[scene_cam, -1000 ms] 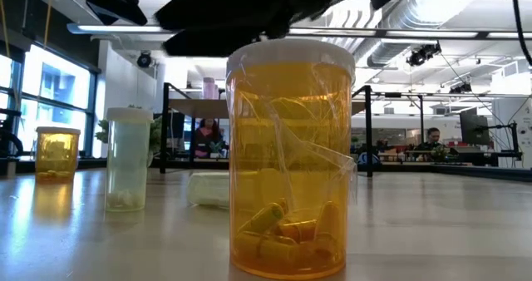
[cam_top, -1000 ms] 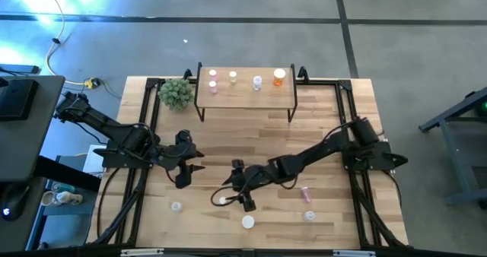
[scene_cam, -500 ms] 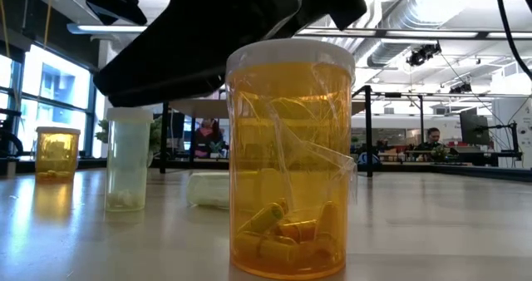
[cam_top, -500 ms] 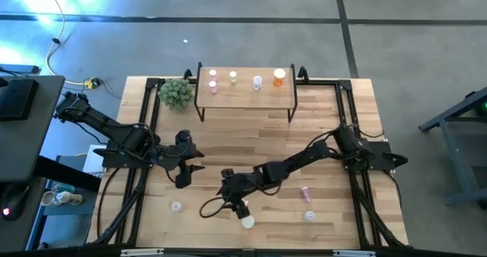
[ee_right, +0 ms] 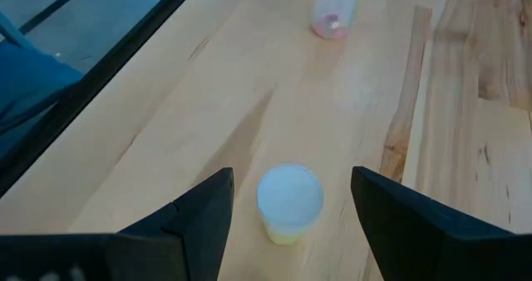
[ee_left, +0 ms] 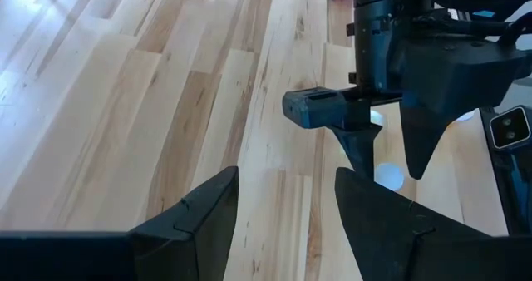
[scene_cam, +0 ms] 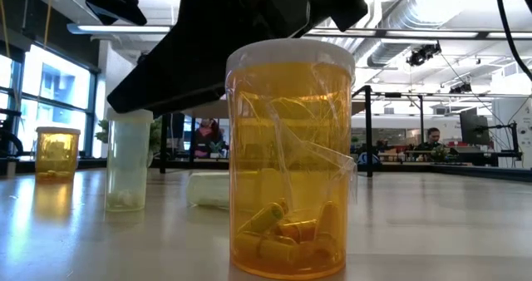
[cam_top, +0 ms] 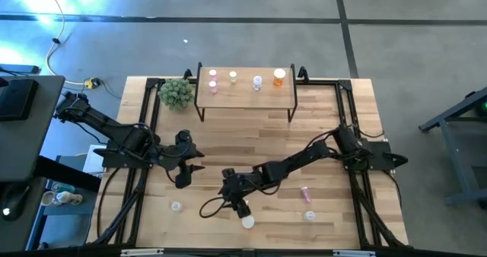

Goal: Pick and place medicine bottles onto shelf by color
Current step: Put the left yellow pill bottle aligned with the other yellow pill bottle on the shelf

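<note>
Right gripper (cam_top: 242, 208) reaches low across the table (cam_top: 251, 147) toward its front edge, fingers (ee_right: 189, 217) spread wide, nothing held. Directly ahead of them stands a yellow-green bottle (ee_right: 288, 203), white cap up, between the finger lines but untouched. In the high view that bottle (cam_top: 248, 221) sits at about 6 o'clock from table centre. A pink bottle (cam_top: 305, 191) lies on its side at roughly 4 o'clock, a pale bottle (cam_top: 309, 216) nearer the front edge, another small bottle (cam_top: 176, 207) at 7 o'clock.

Shelf (cam_top: 246, 91) at 12 o'clock carries five bottles: two pink (cam_top: 212, 82), yellow-green (cam_top: 233, 77), clear (cam_top: 258, 82), orange (cam_top: 279, 77).

Left gripper (cam_top: 190, 164) waits at 9 o'clock, fingers (ee_left: 199, 223) apart, empty. Plant (cam_top: 176, 93) beside shelf.
</note>
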Controlling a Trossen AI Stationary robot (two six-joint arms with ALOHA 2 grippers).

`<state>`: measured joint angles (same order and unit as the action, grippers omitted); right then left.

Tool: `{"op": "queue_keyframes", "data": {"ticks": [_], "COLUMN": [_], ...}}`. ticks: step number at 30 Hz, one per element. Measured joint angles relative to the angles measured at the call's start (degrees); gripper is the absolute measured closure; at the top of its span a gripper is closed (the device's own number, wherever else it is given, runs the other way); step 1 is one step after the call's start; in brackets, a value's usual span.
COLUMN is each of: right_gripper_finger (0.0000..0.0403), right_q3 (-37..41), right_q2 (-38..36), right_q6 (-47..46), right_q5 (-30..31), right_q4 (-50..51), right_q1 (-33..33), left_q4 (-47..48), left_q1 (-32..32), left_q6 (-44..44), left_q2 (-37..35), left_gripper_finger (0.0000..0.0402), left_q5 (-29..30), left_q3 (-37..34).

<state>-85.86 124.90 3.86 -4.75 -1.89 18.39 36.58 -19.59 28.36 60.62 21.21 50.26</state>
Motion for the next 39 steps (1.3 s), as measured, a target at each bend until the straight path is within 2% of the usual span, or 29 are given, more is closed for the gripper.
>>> {"op": "queue_keyframes", "data": {"ticks": [20,33,39], "right_gripper_finger": [0.0172,0.0266,0.0293], "right_q3": [0.1,0.1,0.1], "right_q2": [1.8,1.8,1.6], "right_q6": [-1.4,-1.0,-0.8], "right_q5": [0.2,0.1,0.0], "right_q4": [-2.0,-1.8,-1.2], "right_q1": [0.0,0.0,-0.3], "left_q4": [0.1,0.1,0.3], "left_q1": [0.0,0.0,0.0], "left_q6": [0.0,0.0,1.0], "left_q2": [0.0,0.0,0.0], "left_gripper_finger": [0.0209,0.0209,0.0209], "left_q5": [0.0,0.0,0.3], "left_q3": [0.0,0.0,0.0]}}
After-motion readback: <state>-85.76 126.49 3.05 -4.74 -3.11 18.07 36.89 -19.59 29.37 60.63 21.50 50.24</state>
